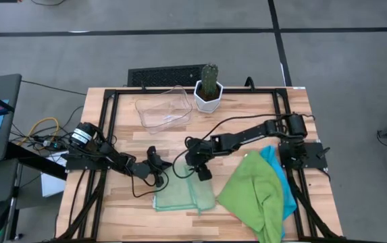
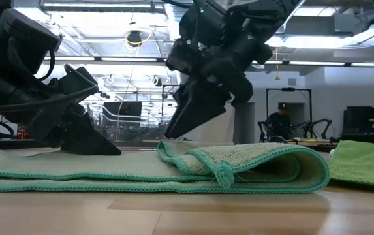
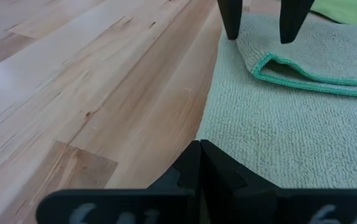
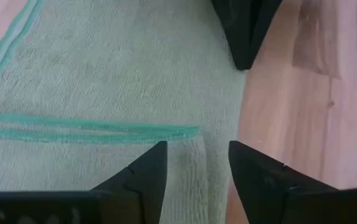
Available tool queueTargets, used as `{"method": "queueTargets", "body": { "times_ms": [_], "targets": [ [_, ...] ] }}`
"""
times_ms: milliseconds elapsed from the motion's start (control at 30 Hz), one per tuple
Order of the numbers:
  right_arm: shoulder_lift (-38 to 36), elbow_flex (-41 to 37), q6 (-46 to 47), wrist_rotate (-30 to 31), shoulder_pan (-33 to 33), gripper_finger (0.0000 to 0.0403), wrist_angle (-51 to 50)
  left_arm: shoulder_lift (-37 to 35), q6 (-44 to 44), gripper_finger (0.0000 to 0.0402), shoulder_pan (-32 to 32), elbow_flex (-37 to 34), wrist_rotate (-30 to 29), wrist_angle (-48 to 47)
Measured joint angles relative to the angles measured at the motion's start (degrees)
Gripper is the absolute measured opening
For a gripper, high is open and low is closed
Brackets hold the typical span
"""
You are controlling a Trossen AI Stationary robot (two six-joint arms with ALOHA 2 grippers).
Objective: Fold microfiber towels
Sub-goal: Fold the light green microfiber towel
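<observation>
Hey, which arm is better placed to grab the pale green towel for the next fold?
Probably the right. The right gripper hangs open just above the pale green towel, by its folded edge. The left gripper is shut, fingers pressed together at the towel's edge by the bare table, so it would have to open first.

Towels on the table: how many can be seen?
3: pale green towel under the grippers; bright green towel to its right; blue towel mostly beneath that one. More may be hidden.
</observation>
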Motion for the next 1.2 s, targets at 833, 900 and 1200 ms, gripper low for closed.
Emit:
{"method": "queueTargets", "body": {
  "times_ms": [833, 900, 1200],
  "targets": [
    [2.5, 0.0, -1.0, -1.4, 0.1, 0.0046, -0.4, 0.0, 0.0, 0.0000, 0.0, 0.0, -0.6, -0.2],
    [2.4, 0.0, -1.0, -1.4, 0.1, 0.0021, -0.4, 0.0, 0.0, 0.0000, 0.0, 0.0, -0.6, -0.2],
    [0.9, 1.3, 0.0, -1.3, -0.3, 0.0043, -0.4, 0.0, 0.0, 0.0000, 0.0, 0.0, -0.7, -0.2]
  ]
}}
